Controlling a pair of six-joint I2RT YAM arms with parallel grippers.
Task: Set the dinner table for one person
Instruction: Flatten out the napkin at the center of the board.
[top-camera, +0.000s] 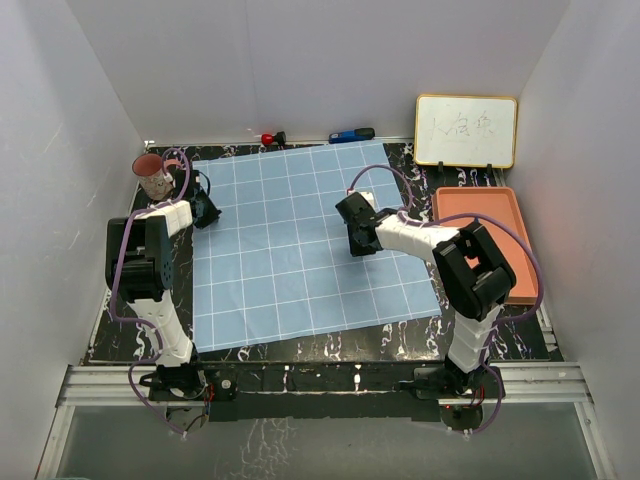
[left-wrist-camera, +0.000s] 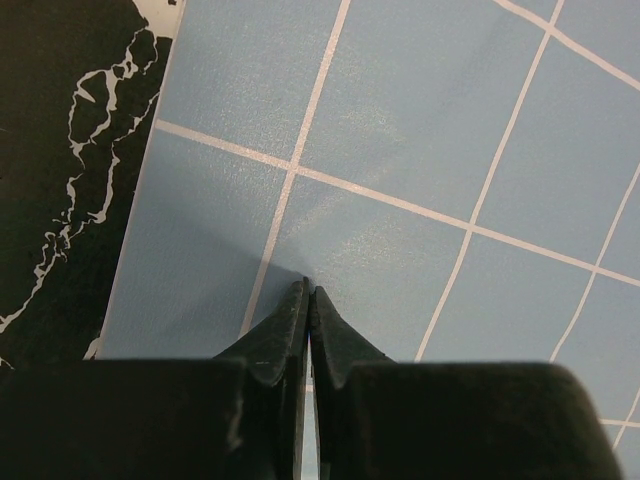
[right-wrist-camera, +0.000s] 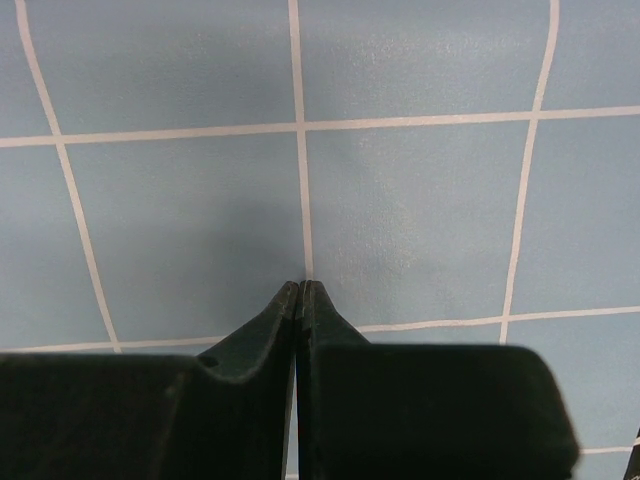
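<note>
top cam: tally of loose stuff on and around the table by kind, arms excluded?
light-blue gridded cloth: 1
orange tray: 1
cup: 1
whiteboard: 1
small items at the back edge, red-tipped one and blue one: 2
Total: 6

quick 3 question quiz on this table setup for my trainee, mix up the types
1. True or false: the left gripper and the right gripper are both shut and empty.
2. Where is the orange tray? A on the table, right of the cloth; B on the cloth; C in a gripper.
3. Fill in: the cup stands near the table's far ___ corner.
Key: 1 true; 2 A; 3 left.
</note>
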